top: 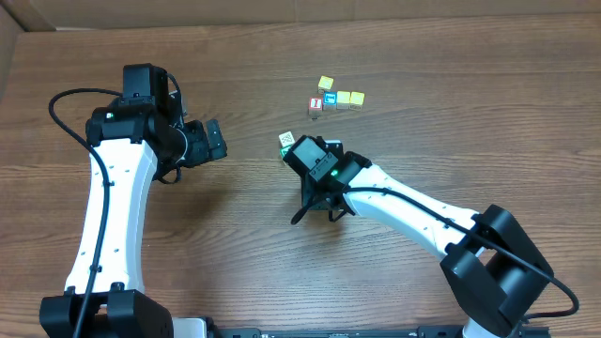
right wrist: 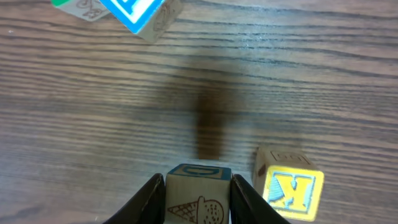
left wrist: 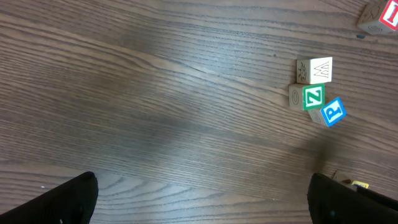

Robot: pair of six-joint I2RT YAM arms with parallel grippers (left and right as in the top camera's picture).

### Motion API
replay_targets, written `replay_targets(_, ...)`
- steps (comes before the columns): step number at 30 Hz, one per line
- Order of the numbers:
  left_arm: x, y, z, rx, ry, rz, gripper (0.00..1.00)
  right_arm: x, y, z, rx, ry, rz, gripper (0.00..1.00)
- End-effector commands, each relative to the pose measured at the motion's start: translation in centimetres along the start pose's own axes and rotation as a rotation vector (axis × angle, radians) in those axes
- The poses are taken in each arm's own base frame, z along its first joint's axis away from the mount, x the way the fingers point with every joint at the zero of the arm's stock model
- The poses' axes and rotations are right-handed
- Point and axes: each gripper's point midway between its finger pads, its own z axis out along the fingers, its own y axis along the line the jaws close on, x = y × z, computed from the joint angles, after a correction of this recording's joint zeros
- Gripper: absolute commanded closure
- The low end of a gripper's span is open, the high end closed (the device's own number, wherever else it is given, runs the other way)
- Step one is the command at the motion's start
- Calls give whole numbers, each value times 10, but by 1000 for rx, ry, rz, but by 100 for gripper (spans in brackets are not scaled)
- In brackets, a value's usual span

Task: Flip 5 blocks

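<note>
My right gripper (right wrist: 199, 183) is shut on a whitish block (right wrist: 199, 199) that shows an ice-cream cone drawing and a blue top face. A yellow K block (right wrist: 292, 190) sits just right of it on the wood. Farther ahead lies a blue-framed block (right wrist: 140, 12). In the left wrist view a whitish W block (left wrist: 315, 69), a green Z block (left wrist: 313, 97) and a blue P block (left wrist: 334, 112) touch in a cluster at the right. From overhead the whitish W block and the green block (top: 286, 141) show beside the right wrist (top: 315, 161). My left gripper (left wrist: 202, 199) hangs open over bare wood, left of the cluster.
A red-faced cube (top: 315, 105) sits at the back with a teal cube (top: 329, 97) and three yellow cubes (top: 344, 98) around it. The red cube (left wrist: 379, 15) also shows at the top right of the left wrist view. The left gripper (top: 214, 141) hovers mid-left.
</note>
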Motion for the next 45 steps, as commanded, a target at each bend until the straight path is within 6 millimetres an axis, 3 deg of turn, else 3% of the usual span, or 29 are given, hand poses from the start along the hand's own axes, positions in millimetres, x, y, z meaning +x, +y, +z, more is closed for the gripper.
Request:
replay_targets(1, -6, -3, -2, -1, -15, -5, 0, 3, -6, 2, 15, -16, 24, 67)
replay_targets(12, -6, -3, -2, -1, -15, -5, 0, 0, -6, 5, 15, -38, 26, 66)
replay_targets(21, -6, -3, -2, -1, -15, -5, 0, 1, -6, 6, 13, -40, 26, 52)
replay_targets(29, -6, -3, -2, -1, -15, -5, 0, -30, 15, 2, -68, -166, -60, 46)
replay_targets(37, -6, -3, -2, -1, -15, -5, 0, -28, 6, 3, -18, -167, -64, 57)
replay_targets(41, -6, -3, -2, -1, -15, -5, 0, -29, 4, 3, -18, -165, -59, 70)
replay_targets(45, -6, -3, -2, -1, -15, -5, 0, -20, 2, 5, -13, -126, -61, 76)
